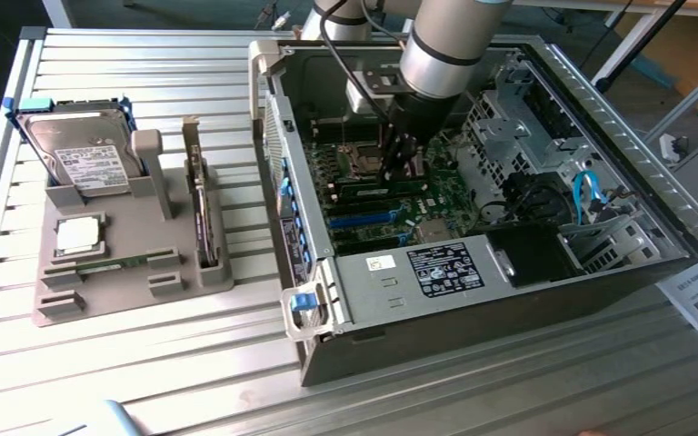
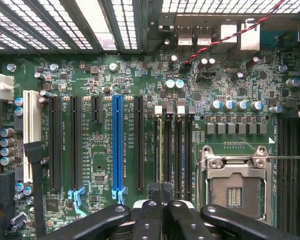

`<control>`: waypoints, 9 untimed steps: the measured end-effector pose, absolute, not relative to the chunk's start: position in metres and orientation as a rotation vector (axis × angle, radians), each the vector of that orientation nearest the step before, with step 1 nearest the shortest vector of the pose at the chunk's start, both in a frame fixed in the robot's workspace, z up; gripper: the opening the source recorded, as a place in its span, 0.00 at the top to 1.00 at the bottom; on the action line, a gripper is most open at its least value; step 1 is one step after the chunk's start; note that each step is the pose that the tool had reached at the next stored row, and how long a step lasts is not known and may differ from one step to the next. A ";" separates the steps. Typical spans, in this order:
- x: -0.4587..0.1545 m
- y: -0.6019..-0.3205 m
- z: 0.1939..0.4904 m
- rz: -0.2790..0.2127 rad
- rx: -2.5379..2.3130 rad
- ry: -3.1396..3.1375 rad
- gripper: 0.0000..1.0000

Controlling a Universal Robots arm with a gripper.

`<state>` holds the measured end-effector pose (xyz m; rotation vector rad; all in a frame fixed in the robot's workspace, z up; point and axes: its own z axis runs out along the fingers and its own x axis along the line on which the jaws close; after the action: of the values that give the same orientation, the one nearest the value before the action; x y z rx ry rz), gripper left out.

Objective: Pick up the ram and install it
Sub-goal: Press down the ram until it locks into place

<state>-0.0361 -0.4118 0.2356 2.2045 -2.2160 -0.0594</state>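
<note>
A robot arm [image 1: 446, 45] reaches down into an open computer case [image 1: 592, 263] on a metal table [image 1: 143, 363]. Its gripper [image 1: 395, 168] hovers just above the motherboard [image 2: 95, 150], jaws pressed together, over the memory slots [image 2: 172, 145]. A thin green ram [image 2: 161, 150] stick stands in one slot, directly below the fingertips [image 2: 150, 192]. At the exterior view's left, a grey holder [image 1: 119, 263] carries a hard drive [image 1: 83, 159] and a CPU [image 1: 76, 236].
</note>
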 end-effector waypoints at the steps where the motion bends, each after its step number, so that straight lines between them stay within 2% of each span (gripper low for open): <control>1: -0.036 -0.412 0.235 -0.059 2.204 -2.216 0.90; 9: -0.036 -0.412 0.234 -0.059 2.204 -2.216 0.90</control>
<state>-0.0361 -0.4118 0.2338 2.2043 -2.2159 -0.0592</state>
